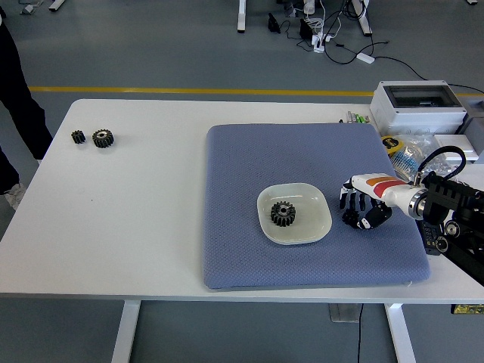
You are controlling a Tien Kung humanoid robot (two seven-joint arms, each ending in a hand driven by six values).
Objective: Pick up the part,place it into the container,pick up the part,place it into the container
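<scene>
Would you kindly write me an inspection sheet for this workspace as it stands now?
Surface: white table with a blue mat on its right half.
Job's things: one gear lies in the white dish on the mat; a large gear and a small gear sit side by side near the far left corner.
Clutter: grey box and a yellow roll beyond the mat's right edge.
Grippers: right hand over the mat right of the dish, fingers curled, a small black gear in it; left hand not seen.
Cables: a black loop at the right wrist; cords on the floor.
Surroundings: grey floor, yellow line, a person's dark leg at left.
</scene>
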